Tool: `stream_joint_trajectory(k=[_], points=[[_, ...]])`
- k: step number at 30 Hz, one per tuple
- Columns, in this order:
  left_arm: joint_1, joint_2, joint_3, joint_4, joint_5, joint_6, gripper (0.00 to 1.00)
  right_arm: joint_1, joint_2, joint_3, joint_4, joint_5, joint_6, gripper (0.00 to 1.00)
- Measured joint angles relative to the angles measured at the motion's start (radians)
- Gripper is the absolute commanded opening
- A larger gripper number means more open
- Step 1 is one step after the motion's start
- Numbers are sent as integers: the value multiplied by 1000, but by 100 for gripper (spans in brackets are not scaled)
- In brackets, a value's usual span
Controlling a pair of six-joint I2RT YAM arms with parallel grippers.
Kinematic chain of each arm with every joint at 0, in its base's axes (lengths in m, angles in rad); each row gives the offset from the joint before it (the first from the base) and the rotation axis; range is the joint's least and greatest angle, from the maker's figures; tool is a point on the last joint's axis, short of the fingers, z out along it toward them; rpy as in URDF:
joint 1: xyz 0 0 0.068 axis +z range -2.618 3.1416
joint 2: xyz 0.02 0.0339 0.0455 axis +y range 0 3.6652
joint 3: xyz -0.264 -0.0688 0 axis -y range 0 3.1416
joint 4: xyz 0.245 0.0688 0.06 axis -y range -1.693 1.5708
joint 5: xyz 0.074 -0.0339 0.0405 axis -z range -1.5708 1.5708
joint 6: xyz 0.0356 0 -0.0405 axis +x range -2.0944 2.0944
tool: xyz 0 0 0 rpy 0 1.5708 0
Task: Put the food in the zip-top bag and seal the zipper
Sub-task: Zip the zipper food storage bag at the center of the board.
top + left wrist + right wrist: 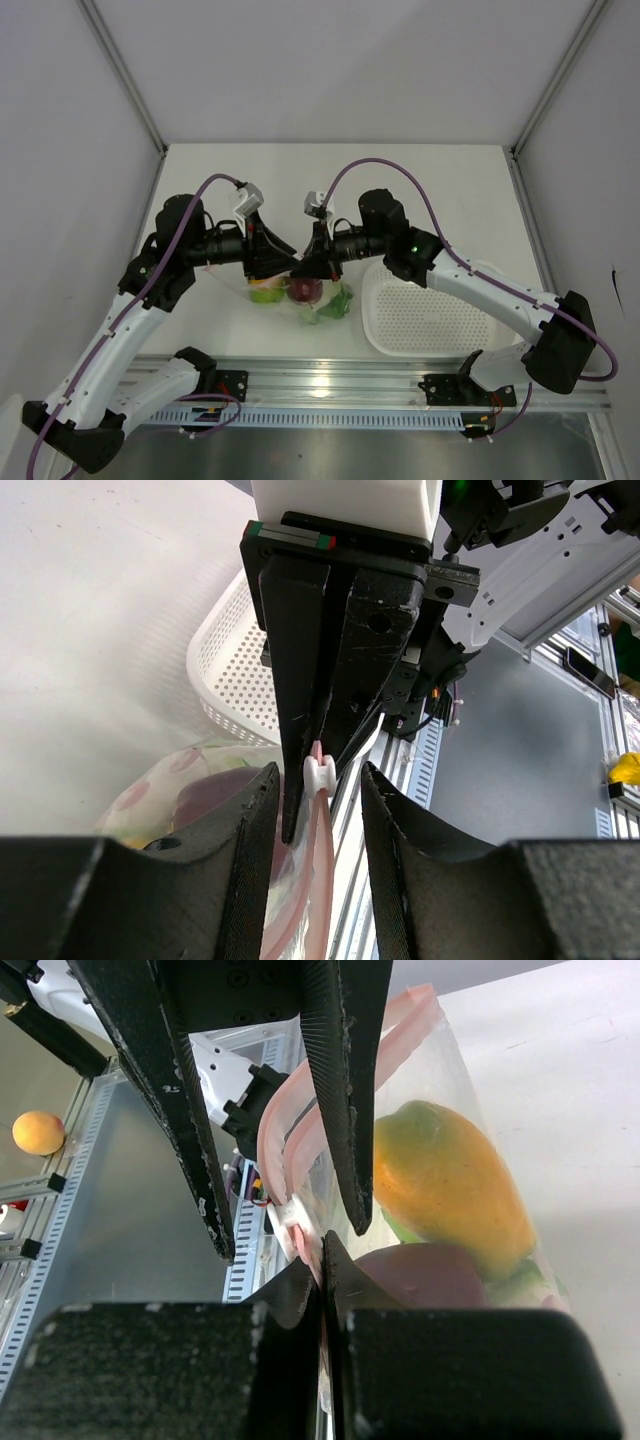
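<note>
Zip-top bag (292,298) lies just beside white basket (440,320), perhaps touching

Both arms reach inward with bent elbows and level wrists, so the two pincers meet tip to tip. The left pincer (268,270) has its jaws parted. The right pincer (304,270), jaws pressed together, points its tip between them.

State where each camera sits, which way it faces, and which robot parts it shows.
Top external: overhead behind the bases, looking down on left arm, right arm, zip-top bag, basket.
Left wrist: faces the right gripper pinching the zipper; own fingers below.
Right wrist: faces the open left gripper straddling that zipper; own fingers shut.
Shared: both wrist views show the zipper.
</note>
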Motion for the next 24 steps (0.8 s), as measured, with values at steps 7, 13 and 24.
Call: stream_joint_trajectory(k=[7, 13, 24], points=[[0, 11, 0, -1, 0, 0, 22, 8, 0, 0, 7, 12, 4, 0], [0, 14, 0, -9, 0, 5, 1, 8, 0, -6, 21, 29, 29, 0], [-2, -1, 0, -52, -18, 16, 1, 13, -94, -212, 323, 119, 237, 0]])
